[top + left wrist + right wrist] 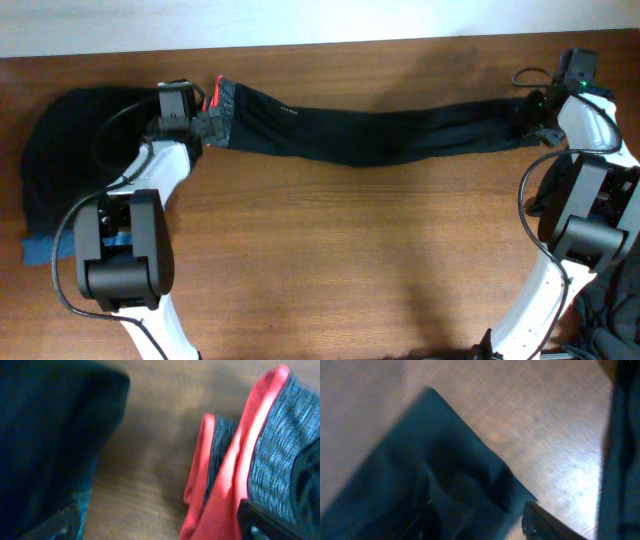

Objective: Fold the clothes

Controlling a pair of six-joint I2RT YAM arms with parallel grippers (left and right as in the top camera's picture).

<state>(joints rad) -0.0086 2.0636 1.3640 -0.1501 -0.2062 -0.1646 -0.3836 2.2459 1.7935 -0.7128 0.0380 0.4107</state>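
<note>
- Overhead view: long black leggings (380,140), grey-speckled coral-edged waistband (225,100), straight along far side of brown wooden table (350,250).
- At waistband, left gripper (207,125) spread wide, holding nothing; at ankle end, right gripper (529,112), width unclear.
- Fold seemingly begun; next: pinch one end, carry across.

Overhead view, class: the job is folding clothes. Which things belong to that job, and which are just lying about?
Belong to the job: black leggings stretched across the table; black garment heap at the left.
Lying about: blue item at the heap's edge; dark cloth lower right, too cropped to judge.
</note>
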